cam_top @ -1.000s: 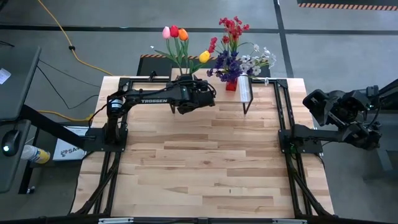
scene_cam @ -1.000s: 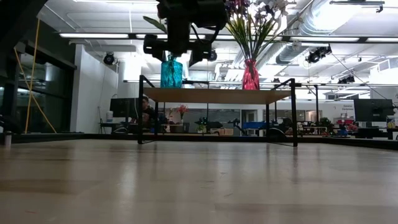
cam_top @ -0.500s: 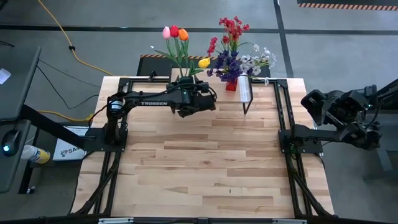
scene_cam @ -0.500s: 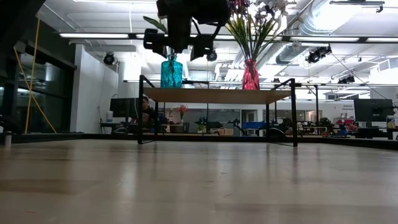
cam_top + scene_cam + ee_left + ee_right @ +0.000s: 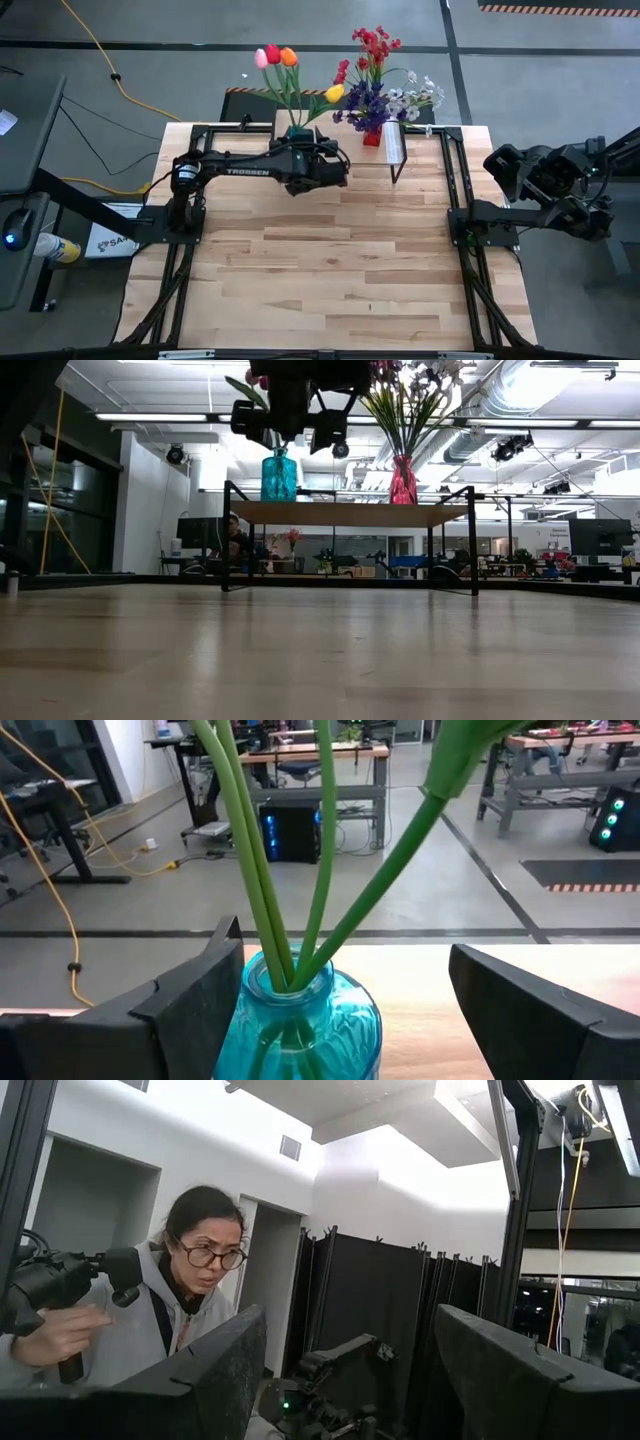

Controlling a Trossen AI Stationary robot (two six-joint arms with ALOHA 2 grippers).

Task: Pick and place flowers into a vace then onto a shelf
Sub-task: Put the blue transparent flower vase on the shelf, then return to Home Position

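Observation:
A blue glass vase [image 5: 300, 1030] with green tulip stems [image 5: 320, 840] stands on its base on the shelf [image 5: 350, 513] at the table's far edge. Its pink, red and orange tulips [image 5: 275, 55] and a yellow one [image 5: 335, 93] lean outward. My left gripper [image 5: 345, 950] is open, with one finger on each side of the vase's neck, and hangs above the vase in the low view [image 5: 290, 420]. A red vase [image 5: 403, 480] of small-blossom sprigs [image 5: 375, 70] stands on the shelf's right part. My right gripper [image 5: 340, 1370] is open, off the table's right edge [image 5: 505, 165]. My left gripper comes at the blue vase level from the table's near side. One finger [image 5: 200, 1000] lies right beside the vase's shoulder [image 5: 252, 995]; whether it touches the glass, I cannot tell. The other finger [image 5: 520, 1010] stands apart from the vase.
Black frame rails [image 5: 455, 180] run along the table's left and right sides. The wide wooden tabletop [image 5: 330, 260] lies in front of the shelf. A person [image 5: 190, 1280] holding a device shows in the right wrist view, beyond the table.
The blue vase has shifted a little toward the table's right on the shelf, and its tulip heads have swung: the pink, red and orange ones leftward, the yellow one rightward. My left gripper has risen slightly above the vase.

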